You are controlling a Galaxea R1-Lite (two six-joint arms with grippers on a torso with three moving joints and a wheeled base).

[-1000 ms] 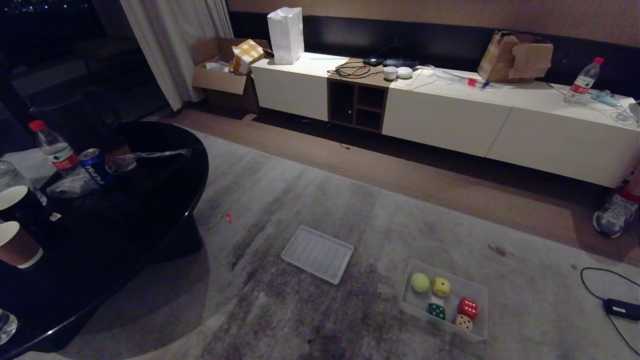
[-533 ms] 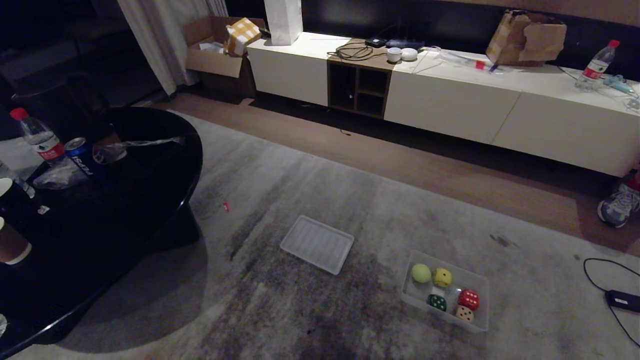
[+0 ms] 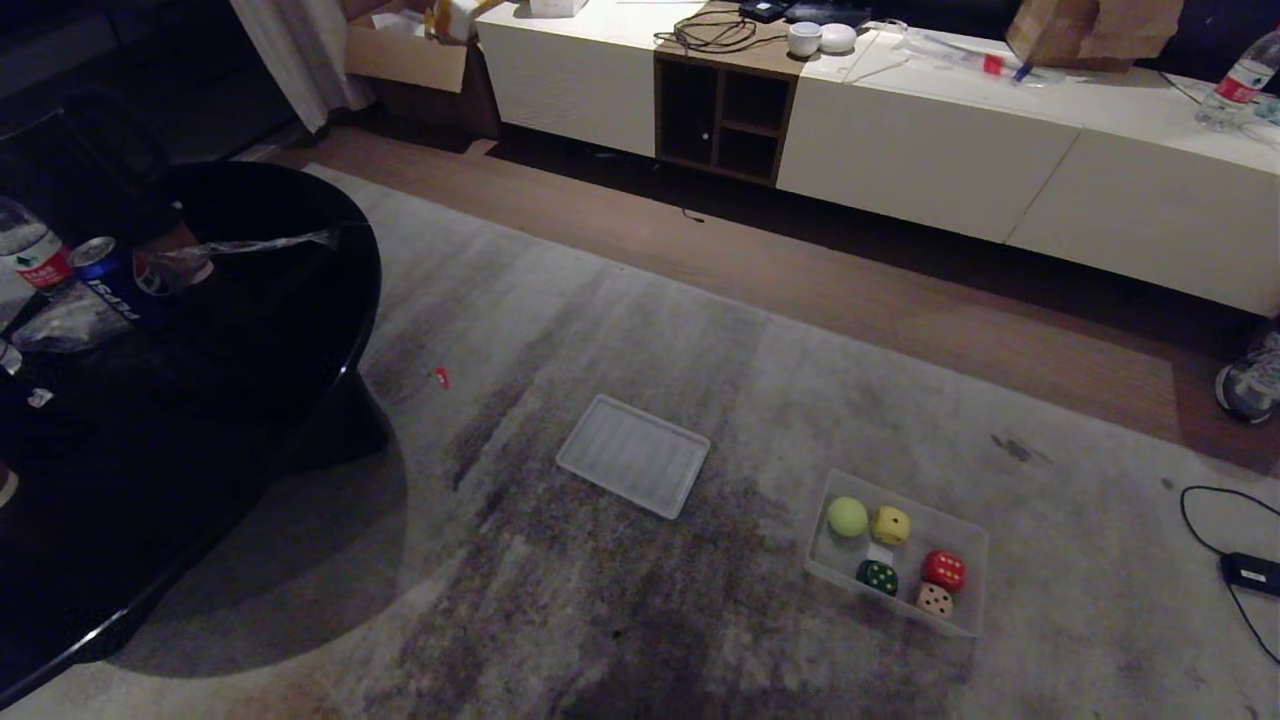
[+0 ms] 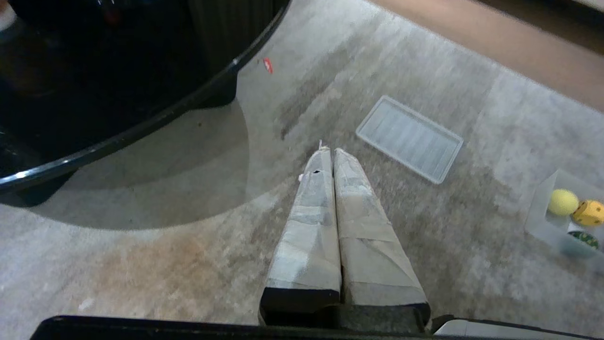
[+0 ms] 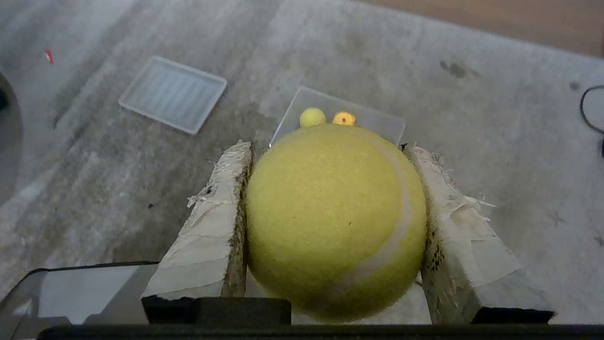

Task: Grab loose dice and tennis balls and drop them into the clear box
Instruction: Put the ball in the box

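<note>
Tennis ball [image 5: 335, 222] number 2 sits clamped between the right gripper [image 5: 330, 151] fingers, high above the rug, with the clear box [image 5: 384, 126] showing past it on the floor. Left gripper [image 4: 329, 151] hangs over bare rug with fingers pressed together, holding nothing; neither arm shows in the head view. Clear box [image 3: 968, 545] sits on the rug right of centre, flat ribbed lid [image 3: 634, 468] lying apart to its left, black round table [image 3: 330, 230] further left. Risks, as judgement: release from this height likely bounces the ball off the box floor or the dice and back out (fuzzy ball, shallow walls); releasing before the gripper is centred over the box puts it on the rug, where it rolls; coming down too low could clip the near wall and shove or tip the light box; the box already holds 5 items, so the landing spot is tight. Counts: tennis balls 2, 1 gripped and 1 in the box [image 3: 847, 516]; dice 4, all in the box: yellow die [image 3: 890, 524], green die [image 3: 878, 576], red die [image 3: 943, 569], tan die [image 3: 934, 599]; box 1; lid 1. No loose dice or balls visible on the rug.
</note>
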